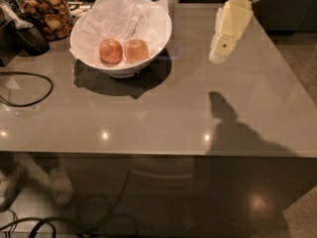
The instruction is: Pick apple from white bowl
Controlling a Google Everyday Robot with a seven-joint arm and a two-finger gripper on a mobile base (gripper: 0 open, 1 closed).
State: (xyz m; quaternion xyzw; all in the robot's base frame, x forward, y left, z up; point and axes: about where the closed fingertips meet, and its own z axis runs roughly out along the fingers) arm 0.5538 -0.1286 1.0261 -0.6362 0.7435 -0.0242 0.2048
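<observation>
Pale apple (135, 49) in white bowl (124, 69); tool (217, 57) well right.

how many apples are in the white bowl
2. The redder apple sits left in the white bowl, the paler apple beside it; paper may hide more. The end effector hangs above the table, right of the bowl.

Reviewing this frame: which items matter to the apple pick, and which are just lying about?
Job in hand:
- paler apple, the right one in the bowl
- white bowl
- hand, hanging over the table, well right of the bowl

Lying about:
- redder apple, beside the paler one
- glass jar of snacks
- black cable
</observation>
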